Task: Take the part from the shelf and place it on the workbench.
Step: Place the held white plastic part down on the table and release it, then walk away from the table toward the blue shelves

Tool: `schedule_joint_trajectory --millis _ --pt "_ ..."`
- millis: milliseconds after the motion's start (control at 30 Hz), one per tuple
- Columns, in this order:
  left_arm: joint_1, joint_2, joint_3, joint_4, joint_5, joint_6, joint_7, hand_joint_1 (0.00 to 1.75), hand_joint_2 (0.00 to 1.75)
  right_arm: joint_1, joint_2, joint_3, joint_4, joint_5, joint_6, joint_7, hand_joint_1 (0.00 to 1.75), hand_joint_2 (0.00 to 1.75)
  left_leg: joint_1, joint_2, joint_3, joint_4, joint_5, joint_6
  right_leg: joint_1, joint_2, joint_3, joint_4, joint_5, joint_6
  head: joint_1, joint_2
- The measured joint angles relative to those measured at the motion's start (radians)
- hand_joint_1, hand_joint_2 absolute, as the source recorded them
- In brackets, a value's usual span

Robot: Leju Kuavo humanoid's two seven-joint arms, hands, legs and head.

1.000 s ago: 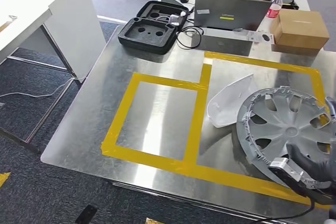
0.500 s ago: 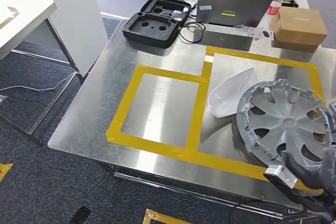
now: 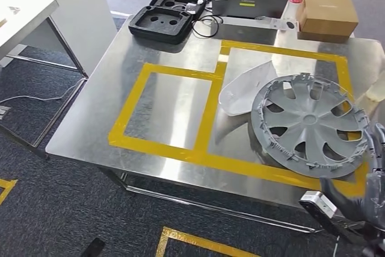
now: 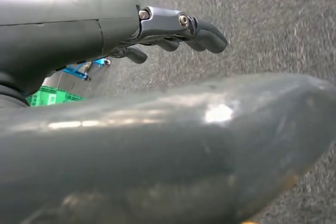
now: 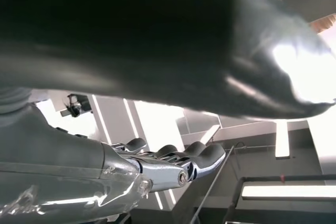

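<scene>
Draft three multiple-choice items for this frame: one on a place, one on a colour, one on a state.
1. Where does the grey wheel cover lie?
A. On the floor
B. In the left taped rectangle
C. In the right taped rectangle

2. What colour is the tape on the workbench?
A. Yellow
B. Red
C. Blue

3. What is the left hand doing?
A. Gripping the wheel cover
B. Holding nothing
C. Holding a bottle

Key:
1 C: the wheel cover sits on the workbench in its right rectangle.
2 A: the tape is yellow.
3 B: the left hand has its fingers out over the floor, nothing in them.
</scene>
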Motion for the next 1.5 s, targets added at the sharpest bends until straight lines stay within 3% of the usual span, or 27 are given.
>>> schedule_joint_trajectory --millis 67,167,233,300,333,367,400,467,500,567,600,667,700,767,833,867,933,1000,1067,1100,1200,1267,1333,1367,1400,1433,1500 --pt "-0.004 0.003 0.000 0.000 0.000 0.000 0.000 0.00 0.00 0.010 0.012 -0.001 0.001 0.009 -0.005 0.002 0.00 0.00 -0.016 0.001 0.077 -0.119 0.001 0.020 0.004 -0.002 -0.010 -0.003 0.019 0.000 0.000 0.000" --pt "-0.005 0.002 0.000 0.000 0.003 -0.003 -0.005 0.00 0.00 0.024 0.020 -0.009 0.002 0.016 -0.011 0.004 0.00 0.00 -0.014 0.002 0.079 -0.166 0.022 0.015 0.005 -0.002 -0.019 -0.017 0.045 0.012 -0.002 0.000" --pt "-0.003 -0.001 0.000 0.000 0.005 -0.005 -0.009 0.00 0.00 0.030 0.021 -0.016 0.002 0.015 -0.014 0.004 0.00 0.00 -0.005 0.006 0.061 -0.177 0.049 0.018 0.006 0.001 -0.036 0.020 -0.010 0.024 0.000 0.000" --pt "-0.002 -0.002 0.001 0.000 0.005 -0.005 -0.010 0.00 0.00 0.033 0.022 -0.020 0.002 0.011 -0.013 0.004 0.00 0.00 -0.001 0.008 0.036 -0.176 0.072 0.021 0.000 0.000 -0.060 0.134 -0.116 0.035 0.003 0.000" --pt "-0.002 -0.003 0.001 0.000 0.004 -0.005 -0.009 0.00 0.00 0.033 0.023 -0.022 0.002 0.008 -0.012 0.004 0.00 0.00 0.000 0.008 0.021 -0.175 0.084 0.019 -0.005 0.000 -0.067 0.199 -0.149 0.041 0.003 0.000" --pt "-0.002 -0.003 0.001 0.000 0.004 -0.005 -0.009 0.00 0.00 0.034 0.024 -0.023 0.002 0.007 -0.011 0.002 0.00 0.00 0.001 0.009 0.006 -0.173 0.095 0.017 -0.008 -0.001 -0.066 0.246 -0.158 0.045 0.003 0.000" --pt "-0.002 -0.004 0.001 0.000 0.003 -0.005 -0.008 0.00 0.00 0.034 0.026 -0.025 0.003 0.006 -0.011 0.000 0.00 0.00 0.002 0.009 -0.010 -0.169 0.105 0.014 -0.012 -0.001 -0.051 0.264 -0.142 0.050 0.003 0.000" --pt "-0.002 -0.004 0.001 0.000 0.003 -0.005 -0.007 0.00 0.00 0.034 0.031 -0.025 0.004 0.006 -0.012 -0.004 0.00 0.00 0.008 0.010 -0.044 -0.155 0.123 0.005 -0.019 -0.001 0.031 0.189 -0.090 0.062 0.003 0.000" --pt "-0.002 -0.002 0.001 0.000 0.003 -0.005 -0.007 0.00 0.00 0.033 0.033 -0.025 0.004 0.006 -0.012 -0.006 0.00 0.00 0.010 0.009 -0.061 -0.145 0.130 -0.001 -0.020 0.000 0.090 0.113 -0.088 0.068 0.003 0.000" --pt "-0.002 -0.001 0.001 0.000 0.003 -0.005 -0.007 0.00 0.00 0.032 0.035 -0.026 0.004 0.006 -0.012 -0.007 0.00 0.00 0.011 0.007 -0.081 -0.129 0.144 -0.012 -0.019 0.003 0.171 -0.010 -0.115 0.061 0.001 0.000" --pt "-0.002 0.000 0.001 0.000 0.002 -0.005 -0.007 0.00 0.00 0.031 0.037 -0.027 0.005 0.006 -0.012 -0.007 0.00 0.00 0.010 0.006 -0.086 -0.125 0.152 -0.016 -0.016 0.004 0.181 -0.034 -0.128 0.053 0.000 0.000" --pt "0.001 0.000 0.000 0.000 0.002 -0.005 -0.007 0.00 0.00 0.033 0.040 -0.029 0.006 0.006 -0.012 -0.008 0.00 0.00 0.011 0.004 -0.094 -0.122 0.161 -0.024 -0.016 0.002 0.162 -0.035 -0.118 0.031 0.000 0.000" --pt "0.002 0.000 0.000 0.000 0.001 -0.005 -0.008 0.00 0.00 0.032 0.042 -0.030 0.006 0.005 -0.012 -0.008 0.00 0.00 0.012 0.003 -0.102 -0.111 0.145 -0.030 -0.017 0.001 0.152 -0.033 -0.108 0.021 -0.001 0.000" --pt "0.003 -0.001 0.000 0.000 0.000 -0.005 -0.008 0.00 0.00 0.031 0.045 -0.031 0.008 0.005 -0.013 -0.009 0.00 0.00 0.016 0.002 -0.128 -0.041 0.056 -0.043 -0.020 -0.001 0.129 -0.033 -0.085 0.006 -0.006 0.000" --pt "0.001 -0.001 0.000 0.000 -0.004 -0.005 -0.008 0.00 0.00 0.031 0.048 -0.032 0.010 0.004 -0.013 -0.011 0.00 0.00 0.019 0.002 -0.158 0.087 -0.036 -0.050 -0.020 -0.001 0.100 -0.033 -0.060 0.002 -0.010 0.000" --pt "0.001 -0.002 0.000 0.000 -0.007 -0.005 -0.008 0.00 0.00 0.031 0.050 -0.033 0.012 0.003 -0.013 -0.013 0.00 0.00 0.020 0.002 -0.163 0.138 -0.049 -0.051 -0.020 -0.001 0.083 -0.033 -0.047 0.002 -0.011 0.000" --pt "0.001 -0.002 0.000 0.000 -0.011 -0.005 -0.008 0.00 0.00 0.031 0.053 -0.033 0.016 0.000 -0.013 -0.017 0.00 0.00 0.020 0.002 -0.136 0.159 -0.009 -0.048 -0.020 -0.001 0.052 -0.032 -0.025 0.005 -0.011 0.000" --pt "0.000 -0.002 -0.001 0.000 -0.016 -0.005 -0.010 0.00 0.00 0.030 0.055 -0.033 0.020 -0.004 -0.013 -0.021 0.00 0.00 0.020 0.002 -0.047 0.060 0.038 -0.041 -0.019 -0.001 0.030 -0.032 -0.005 0.012 -0.011 0.000" --pt "-0.003 -0.003 -0.002 0.000 -0.018 -0.006 -0.012 0.00 0.00 0.028 0.056 -0.033 0.022 -0.008 -0.014 -0.025 0.00 0.00 0.019 0.002 0.057 -0.085 0.023 -0.032 -0.016 -0.001 0.016 -0.029 0.013 0.021 -0.011 0.000" --pt "-0.006 -0.003 -0.002 0.000 -0.018 -0.007 -0.012 0.00 0.00 0.026 0.056 -0.034 0.023 -0.010 -0.014 -0.027 0.00 0.00 0.017 0.001 0.086 -0.133 0.008 -0.029 -0.015 -0.002 0.011 -0.029 0.022 0.026 -0.011 0.000" --pt "-0.003 -0.005 -0.002 0.000 -0.016 -0.008 -0.015 0.00 0.00 0.025 0.057 -0.034 0.028 -0.012 -0.014 -0.029 0.00 0.00 0.017 0.003 0.086 -0.162 0.009 -0.013 -0.017 -0.003 -0.003 -0.024 0.032 0.041 -0.010 0.000" --pt "0.001 -0.006 -0.001 0.000 -0.015 -0.008 -0.015 0.00 0.00 0.025 0.057 -0.034 0.032 -0.013 -0.014 -0.030 0.00 0.00 0.018 0.007 0.076 -0.164 0.024 -0.001 -0.019 -0.004 -0.035 0.052 -0.026 0.050 -0.008 0.000" --pt "0.001 -0.005 0.000 0.000 -0.010 -0.008 -0.013 0.00 0.00 0.024 0.058 -0.034 0.036 -0.014 -0.014 -0.031 0.00 0.00 0.014 0.008 0.061 -0.163 0.038 0.007 -0.019 -0.004 -0.080 0.190 -0.107 0.054 -0.006 0.000" --pt "0.002 -0.004 0.000 0.000 -0.007 -0.008 -0.012 0.00 0.00 0.024 0.059 -0.034 0.038 -0.016 -0.014 -0.031 0.00 0.00 0.011 0.008 0.053 -0.163 0.046 0.009 -0.018 -0.004 -0.091 0.241 -0.132 0.054 -0.006 0.000" --pt "0.002 -0.005 0.000 0.000 -0.006 -0.008 -0.011 0.00 0.00 0.025 0.061 -0.034 0.040 -0.017 -0.014 -0.031 0.00 0.00 0.008 0.008 0.046 -0.162 0.052 0.010 -0.017 -0.004 -0.084 0.257 -0.139 0.052 -0.006 0.000" --pt "0.003 -0.006 0.000 0.000 -0.005 -0.008 -0.009 0.00 0.00 0.026 0.063 -0.034 0.042 -0.021 -0.014 -0.031 0.00 0.00 0.005 0.008 0.039 -0.161 0.057 0.011 -0.015 -0.004 -0.055 0.231 -0.129 0.048 -0.006 0.000" --pt "0.003 -0.008 0.000 0.000 -0.002 -0.007 -0.008 0.00 0.00 0.031 0.069 -0.035 0.046 -0.036 -0.013 -0.030 0.00 0.00 0.002 0.008 0.031 -0.159 0.064 0.009 -0.008 -0.005 0.046 0.092 -0.088 0.034 -0.006 0.000"
